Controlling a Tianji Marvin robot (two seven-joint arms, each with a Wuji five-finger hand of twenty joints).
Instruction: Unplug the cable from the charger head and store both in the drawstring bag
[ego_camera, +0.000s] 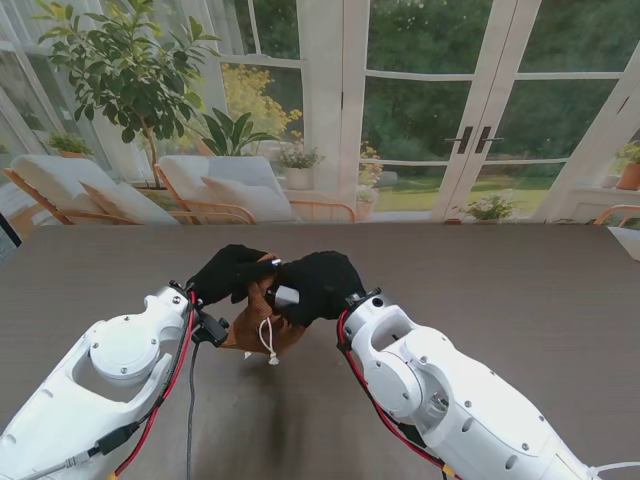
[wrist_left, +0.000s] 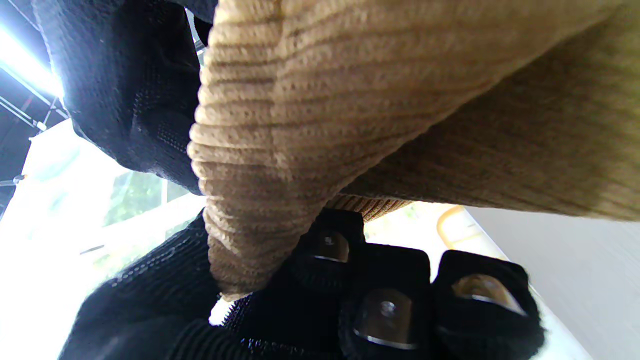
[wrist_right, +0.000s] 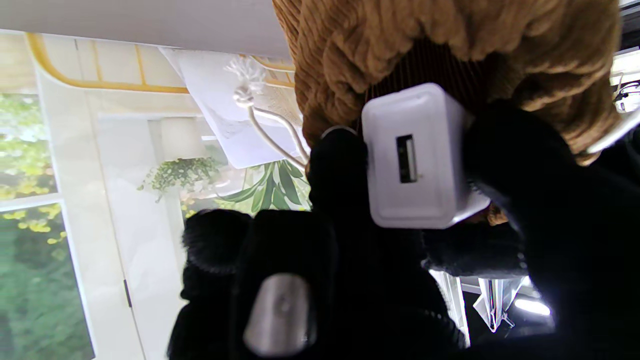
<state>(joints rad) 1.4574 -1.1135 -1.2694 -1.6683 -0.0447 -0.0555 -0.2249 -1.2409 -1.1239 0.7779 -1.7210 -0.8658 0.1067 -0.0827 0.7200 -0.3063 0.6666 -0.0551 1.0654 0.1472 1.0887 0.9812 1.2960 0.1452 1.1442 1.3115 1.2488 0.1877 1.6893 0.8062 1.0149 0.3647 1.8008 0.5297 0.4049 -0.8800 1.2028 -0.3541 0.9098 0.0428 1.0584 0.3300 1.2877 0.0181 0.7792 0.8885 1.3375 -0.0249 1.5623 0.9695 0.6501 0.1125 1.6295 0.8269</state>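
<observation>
A tan corduroy drawstring bag (ego_camera: 262, 325) is held up over the table between both black-gloved hands. My left hand (ego_camera: 228, 272) is shut on the bag's cloth (wrist_left: 310, 125), with its fingertips (wrist_left: 385, 315) under the fabric. My right hand (ego_camera: 318, 285) is shut on the white charger head (wrist_right: 417, 157), pinched between thumb and finger at the bag's gathered mouth (wrist_right: 450, 45). The charger's USB port faces the wrist camera and is empty. The charger shows as a white spot (ego_camera: 286, 295) in the stand view. A white drawstring (ego_camera: 268, 340) hangs from the bag. The cable is not visible.
The dark wooden table (ego_camera: 520, 300) stretches all around the hands. Red and black wiring runs along both forearms (ego_camera: 180, 370). Glass doors and garden chairs lie beyond the table's far edge.
</observation>
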